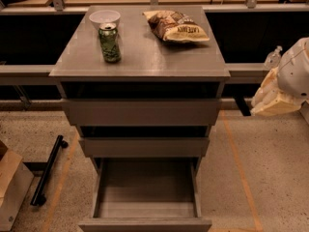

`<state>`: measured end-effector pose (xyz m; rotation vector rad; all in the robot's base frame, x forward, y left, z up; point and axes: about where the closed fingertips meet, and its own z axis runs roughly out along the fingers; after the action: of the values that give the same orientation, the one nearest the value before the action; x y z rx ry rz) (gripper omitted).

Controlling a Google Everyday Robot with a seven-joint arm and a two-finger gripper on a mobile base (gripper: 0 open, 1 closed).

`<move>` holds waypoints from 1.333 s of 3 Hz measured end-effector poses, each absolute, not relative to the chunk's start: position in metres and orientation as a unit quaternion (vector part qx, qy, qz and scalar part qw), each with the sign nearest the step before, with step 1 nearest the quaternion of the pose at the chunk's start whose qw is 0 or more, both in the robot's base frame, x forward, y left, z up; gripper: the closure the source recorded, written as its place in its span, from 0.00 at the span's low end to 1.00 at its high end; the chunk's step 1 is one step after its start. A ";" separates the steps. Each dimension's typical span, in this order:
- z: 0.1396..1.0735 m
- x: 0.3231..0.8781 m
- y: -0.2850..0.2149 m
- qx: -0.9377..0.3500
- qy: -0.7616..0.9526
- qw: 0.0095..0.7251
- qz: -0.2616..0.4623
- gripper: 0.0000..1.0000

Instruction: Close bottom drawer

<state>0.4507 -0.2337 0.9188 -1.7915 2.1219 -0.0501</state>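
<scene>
Cabinet, grey-brown, flat top (145,62), three handleless fronts. Item of concern: narrow grey-brown bottom drawer (145,192), a deep rectangular box, pulled far out toward the camera at the lower frame edge and empty.

Cream-coloured gripper (268,98) on a white arm hangs right of the cabinet at about top-front height, well apart from the bottom drawer. Whether it is released or clenched, I cannot tell.

Risks: an off-centre push on the plain front may skew and jam the box. A hard shove may topple the green can (109,42) near the white bowl (104,18).

Clearance: open floor on the right. On the left, a black bar (47,170) and a brown cardboard box (9,187) crowd the floor.
</scene>
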 end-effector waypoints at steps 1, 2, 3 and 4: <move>0.875 0.464 -0.247 -0.623 0.761 0.180 -0.002 0.95; 0.872 0.466 -0.246 -0.623 0.761 0.181 -0.001 1.00; 0.847 0.463 -0.241 -0.623 0.763 0.172 0.015 1.00; 0.792 0.457 -0.230 -0.621 0.764 0.168 0.053 1.00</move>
<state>0.4570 -0.2299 0.7918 -1.7651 2.1738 0.1501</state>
